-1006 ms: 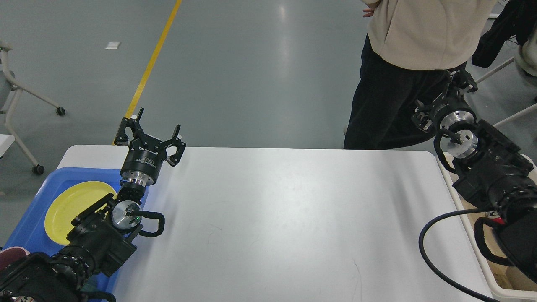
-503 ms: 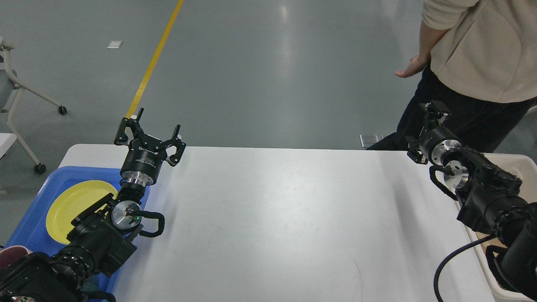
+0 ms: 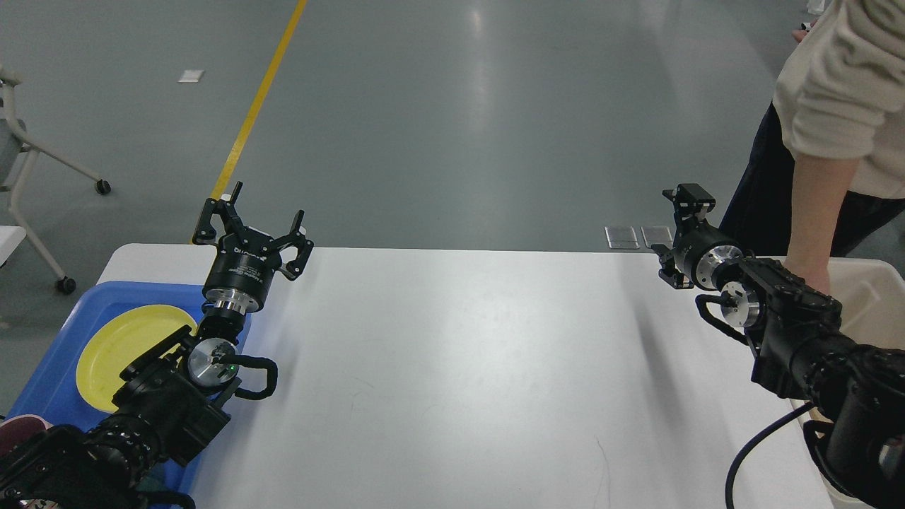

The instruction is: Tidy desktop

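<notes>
Checking progress: looks nearly done.
desktop (image 3: 481, 375): spans the view's centre, nothing lying on it.
left gripper (image 3: 253, 225): fingers spread, empty.
right gripper (image 3: 684, 212): open, empty.
yellow plate (image 3: 124, 343): in blue tray (image 3: 49, 375).

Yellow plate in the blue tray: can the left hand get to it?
Probably yes. The plate lies uncovered in the tray, just beside the open left hand, with nothing between them.

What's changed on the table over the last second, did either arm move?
The right pincer swung left and inward over the desktop's far right corner, holding nothing. The person stepped right and now reaches toward the cream bin. The left pincer stayed open and still; the yellow plate remains on the blue tray.
</notes>
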Action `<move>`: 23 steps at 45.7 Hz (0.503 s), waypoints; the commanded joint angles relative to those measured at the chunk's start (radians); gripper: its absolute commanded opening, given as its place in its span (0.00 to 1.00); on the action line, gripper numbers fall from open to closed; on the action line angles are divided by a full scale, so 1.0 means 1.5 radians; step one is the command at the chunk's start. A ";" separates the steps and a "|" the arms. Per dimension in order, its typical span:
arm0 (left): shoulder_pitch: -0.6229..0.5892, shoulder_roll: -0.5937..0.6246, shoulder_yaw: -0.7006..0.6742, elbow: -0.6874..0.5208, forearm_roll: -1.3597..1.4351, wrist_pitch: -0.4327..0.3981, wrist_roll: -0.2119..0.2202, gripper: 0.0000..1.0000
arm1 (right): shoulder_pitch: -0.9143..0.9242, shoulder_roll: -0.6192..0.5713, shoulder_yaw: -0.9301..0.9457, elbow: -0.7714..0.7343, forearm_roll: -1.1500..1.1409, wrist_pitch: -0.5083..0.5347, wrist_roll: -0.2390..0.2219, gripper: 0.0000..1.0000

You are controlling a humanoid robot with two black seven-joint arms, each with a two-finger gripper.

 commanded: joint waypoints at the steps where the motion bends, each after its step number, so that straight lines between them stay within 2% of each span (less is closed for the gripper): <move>1: 0.000 0.000 0.000 0.000 0.000 0.000 0.000 0.97 | -0.003 -0.001 0.001 -0.001 0.000 0.010 0.000 1.00; 23: 0.000 0.000 0.000 0.000 0.000 0.000 0.000 0.97 | -0.027 0.001 0.001 -0.001 0.000 0.065 0.001 1.00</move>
